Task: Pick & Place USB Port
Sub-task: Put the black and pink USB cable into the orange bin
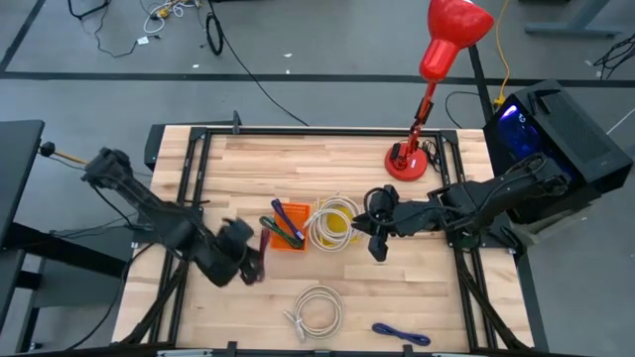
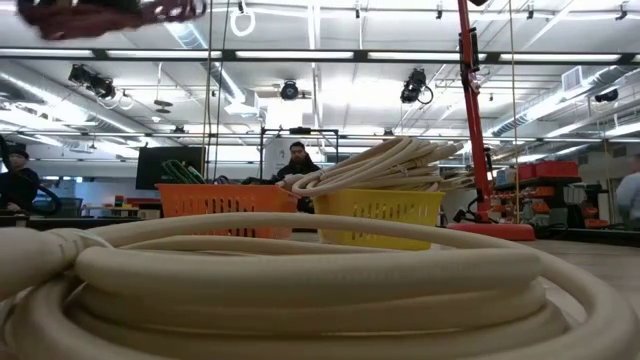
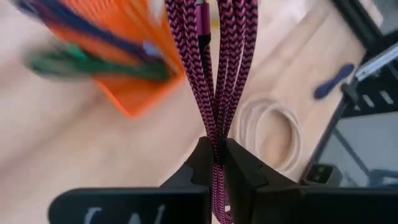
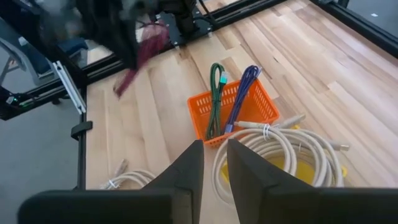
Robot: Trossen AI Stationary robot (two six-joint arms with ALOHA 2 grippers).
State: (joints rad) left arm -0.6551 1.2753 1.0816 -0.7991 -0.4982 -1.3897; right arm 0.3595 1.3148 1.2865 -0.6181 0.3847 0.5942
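Observation:
My left gripper (image 1: pixel 250 264) sits over the table's left-centre, just left of the orange basket (image 1: pixel 289 238), and is shut on a magenta braided cable bundle (image 3: pixel 214 68). The orange basket (image 4: pixel 233 112) holds a green cable (image 4: pixel 214 99) and a blue-purple cable (image 4: pixel 241 96), which lean on its rim. Beside it, a yellow basket (image 1: pixel 335 226) carries a cream cable coil (image 4: pixel 280 149). My right gripper (image 1: pixel 378 246) hovers to the right of the yellow basket; its fingers (image 4: pixel 214 165) stand a narrow gap apart with nothing between them. My left gripper pinches several strands of the looped magenta cable (image 3: pixel 217 146) together between its two fingers. The strands run out past the fingertips, side by side. In the low view the bundle (image 2: pixel 100 14) is lifted well clear of the table.
A loose cream coil (image 1: pixel 317 309) lies near the table's near edge, with a blue cable (image 1: pixel 401 334) to its right. A red desk lamp (image 1: pixel 407 159) stands at the far right. Black frame rails (image 1: pixel 193 169) border the wood. People show in the room behind (image 2: pixel 298 160).

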